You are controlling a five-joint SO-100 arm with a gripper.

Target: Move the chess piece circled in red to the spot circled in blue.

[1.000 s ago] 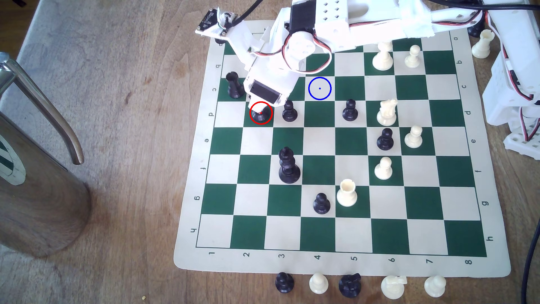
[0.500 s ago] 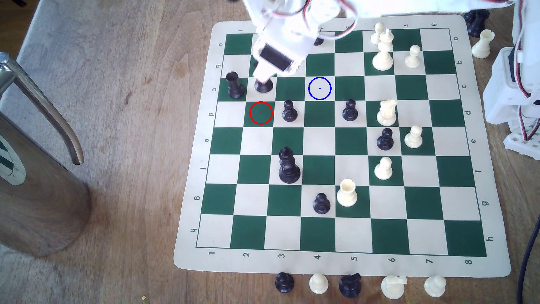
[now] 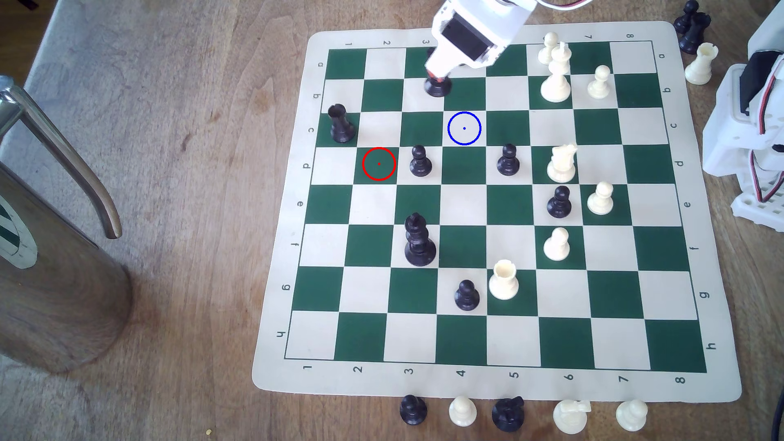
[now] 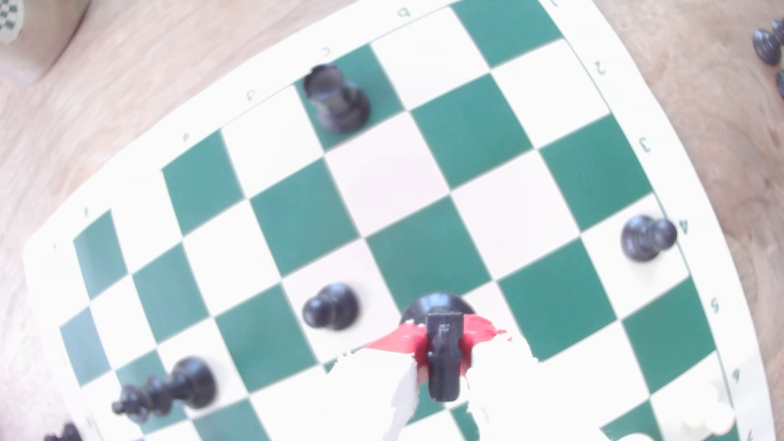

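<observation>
- One gripper (image 3: 439, 76) reaches down over the far part of the chessboard (image 3: 271, 373), its red-lined fingers (image 4: 479, 328) closed on the black knight (image 3: 438, 86).
- In the wrist view the knight (image 4: 443, 356) sits clamped between the two fingers, its round base hanging clear above the squares.
- Seen from the exterior view, the held knight is over the row beyond the blue ring (image 3: 464, 128), a little toward that view's left of the ring.
- The blue ring marks a bare cream square; nothing stands on it.
- The red ring (image 3: 379, 163) lies on a green square nearer the camera than the blue ring and toward the exterior view's left of it, with no piece inside.
- A black pawn (image 3: 420, 161) stands just beside the red ring, between it and the column of the blue ring.
- A black rook (image 3: 340, 124) stands level with the blue ring at the board's edge on the exterior view's left.
</observation>
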